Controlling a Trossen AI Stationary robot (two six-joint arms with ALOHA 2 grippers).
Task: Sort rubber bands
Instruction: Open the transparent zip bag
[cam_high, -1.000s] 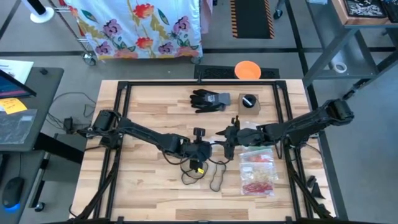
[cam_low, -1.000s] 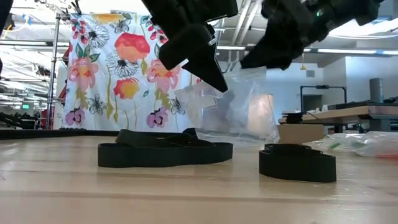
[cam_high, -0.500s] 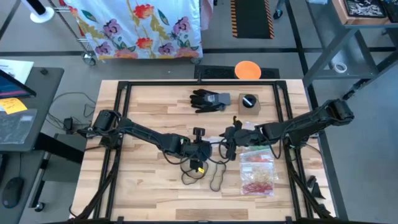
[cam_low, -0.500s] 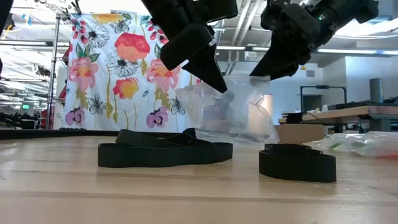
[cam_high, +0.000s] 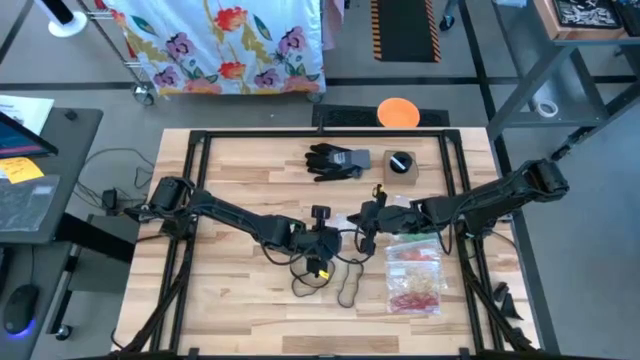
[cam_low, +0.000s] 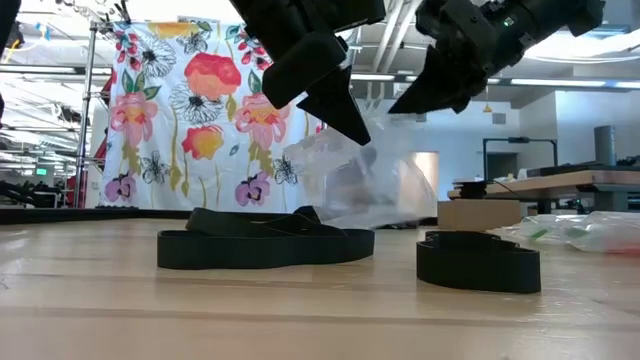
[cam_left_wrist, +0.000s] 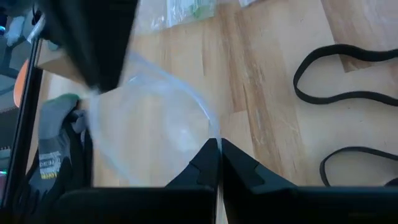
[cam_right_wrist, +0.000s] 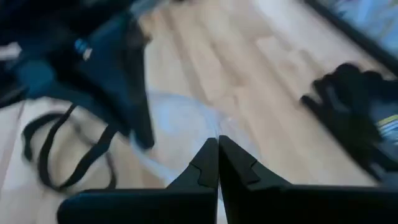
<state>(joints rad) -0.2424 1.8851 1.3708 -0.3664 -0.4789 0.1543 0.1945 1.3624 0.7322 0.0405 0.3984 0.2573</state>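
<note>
No writing can be read anywhere. Mid-bench, the left gripper (cam_left_wrist: 217, 146) and right gripper (cam_right_wrist: 217, 146) each pinch an edge of one clear plastic bag (cam_low: 365, 180), held off the wood. The low view shows that lift. Black rubber bands (cam_high: 345, 285) lie toward the near edge, bagged coloured ones (cam_high: 412, 285) beside them.

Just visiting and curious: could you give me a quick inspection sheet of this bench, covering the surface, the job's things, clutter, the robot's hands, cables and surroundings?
Surface: wooden table, black frame.
Job's things: black rubber bands loose; coloured rubber bands in filled bags.
Clutter: black glove, small box.
Hands: left hand and right hand both shut on a clear bag, held above the table.
Cables: bundle at the left edge.
Surroundings: floral cloth, orange disc.
</note>
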